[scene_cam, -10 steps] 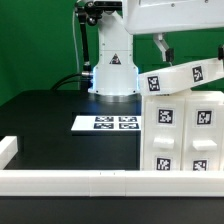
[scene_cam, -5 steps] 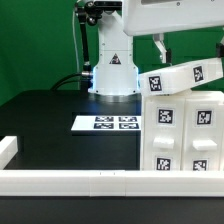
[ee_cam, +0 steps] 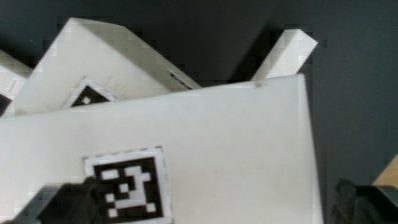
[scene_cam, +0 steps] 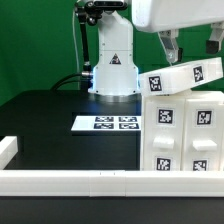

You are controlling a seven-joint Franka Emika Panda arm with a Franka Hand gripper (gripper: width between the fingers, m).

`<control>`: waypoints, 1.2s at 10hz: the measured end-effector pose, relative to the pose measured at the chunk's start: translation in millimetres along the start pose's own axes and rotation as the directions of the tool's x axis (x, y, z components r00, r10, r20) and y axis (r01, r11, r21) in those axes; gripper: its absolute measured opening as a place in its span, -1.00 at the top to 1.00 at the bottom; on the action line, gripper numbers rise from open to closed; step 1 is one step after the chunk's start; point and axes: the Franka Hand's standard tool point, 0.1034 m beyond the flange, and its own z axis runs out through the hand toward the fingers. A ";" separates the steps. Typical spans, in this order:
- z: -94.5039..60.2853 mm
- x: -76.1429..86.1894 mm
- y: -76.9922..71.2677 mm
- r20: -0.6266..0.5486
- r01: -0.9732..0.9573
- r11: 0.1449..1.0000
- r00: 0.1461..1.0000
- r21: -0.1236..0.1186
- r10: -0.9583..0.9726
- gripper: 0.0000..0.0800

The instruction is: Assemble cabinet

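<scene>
The cabinet (scene_cam: 185, 140) is a large white tagged box standing at the exterior view's right. A white tagged panel (scene_cam: 187, 76) lies tilted on its top. My gripper (scene_cam: 192, 42) hangs just above that panel, jaws apart, with one finger (scene_cam: 170, 46) near the panel's middle and the other near the frame's right edge. In the wrist view the tagged white panel (ee_cam: 196, 140) fills the space between my dark fingertips (ee_cam: 63, 205), and my gripper (ee_cam: 214, 205) is open above it. A gap shows between the panel's edge and the other finger.
The marker board (scene_cam: 105, 123) lies flat on the black table left of the cabinet. A white rail (scene_cam: 70, 180) runs along the front edge, with a short end piece (scene_cam: 7, 148) at the left. The arm's base (scene_cam: 112, 65) stands at the back.
My gripper has stayed over the tilted panel, and its second finger now shows. The cabinet and panel have not moved.
</scene>
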 end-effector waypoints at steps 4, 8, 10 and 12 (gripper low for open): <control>-1.8 1.2 5.2 0.020 0.369 0.929 0.929 -0.039 -0.369 -0.62; -2.8 6.1 12.9 0.045 0.737 0.672 0.676 -0.076 -0.736 -0.62; -3.1 4.7 16.7 0.065 0.813 0.577 0.581 -0.075 -0.811 -0.62; -1.2 4.6 23.9 0.114 0.943 0.324 0.331 -0.079 -0.937 -0.62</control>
